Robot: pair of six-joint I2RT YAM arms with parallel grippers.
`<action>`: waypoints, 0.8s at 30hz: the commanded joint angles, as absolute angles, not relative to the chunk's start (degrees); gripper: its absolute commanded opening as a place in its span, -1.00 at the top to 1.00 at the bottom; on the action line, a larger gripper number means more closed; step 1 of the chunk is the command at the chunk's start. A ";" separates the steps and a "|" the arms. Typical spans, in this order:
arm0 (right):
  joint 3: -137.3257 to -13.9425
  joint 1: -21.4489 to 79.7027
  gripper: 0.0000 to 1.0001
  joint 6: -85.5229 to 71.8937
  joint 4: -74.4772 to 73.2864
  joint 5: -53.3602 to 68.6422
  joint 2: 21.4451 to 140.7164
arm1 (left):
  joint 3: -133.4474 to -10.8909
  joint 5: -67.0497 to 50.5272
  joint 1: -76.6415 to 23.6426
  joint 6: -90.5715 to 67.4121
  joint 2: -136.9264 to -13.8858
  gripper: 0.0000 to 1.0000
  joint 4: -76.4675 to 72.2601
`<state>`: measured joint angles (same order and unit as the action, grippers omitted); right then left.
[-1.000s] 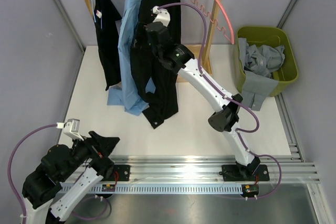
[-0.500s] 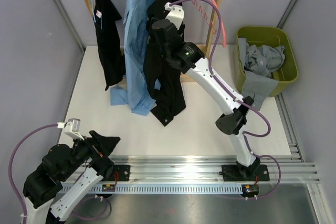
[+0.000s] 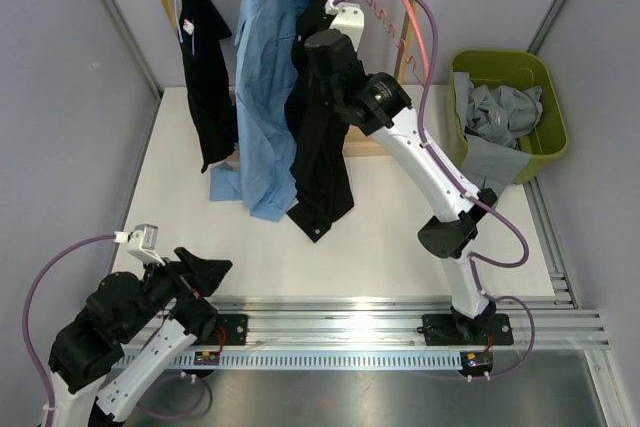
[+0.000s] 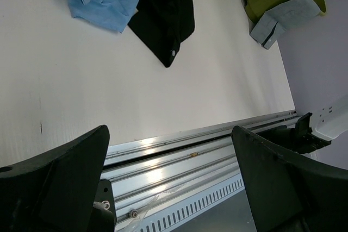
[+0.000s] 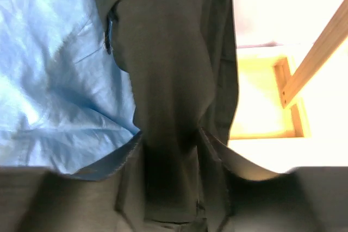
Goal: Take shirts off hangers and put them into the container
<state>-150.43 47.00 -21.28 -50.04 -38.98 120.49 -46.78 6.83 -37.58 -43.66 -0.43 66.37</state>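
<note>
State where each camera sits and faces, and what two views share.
Top external: above and behind the bases, facing down on the white table; left arm, right arm show.
Left wrist: low at the near edge, facing across the table; open left pincer frames it.
Right wrist: up at the wooden rack, against the black fabric shirt; right pincer blurred below.
Shared: top and left wrist show the olive-green plastic tub.

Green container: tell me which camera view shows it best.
Top external: the whole container is visible, a grey shirt spilling over its edge. Left wrist catches only a corner; right wrist shows none of it.
</note>
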 commanded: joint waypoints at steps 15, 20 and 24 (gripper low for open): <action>-146.96 45.97 1.00 -6.90 -52.31 -37.79 106.37 | -47.64 7.03 -37.79 -43.77 4.66 -0.98 63.99; -139.86 45.44 1.00 9.10 -41.16 -40.61 97.93 | -46.67 6.68 -37.79 -43.77 4.22 -0.97 62.58; -138.51 40.70 1.00 12.65 -32.01 -38.41 96.94 | -46.41 6.24 -37.79 -43.42 3.25 -0.98 60.83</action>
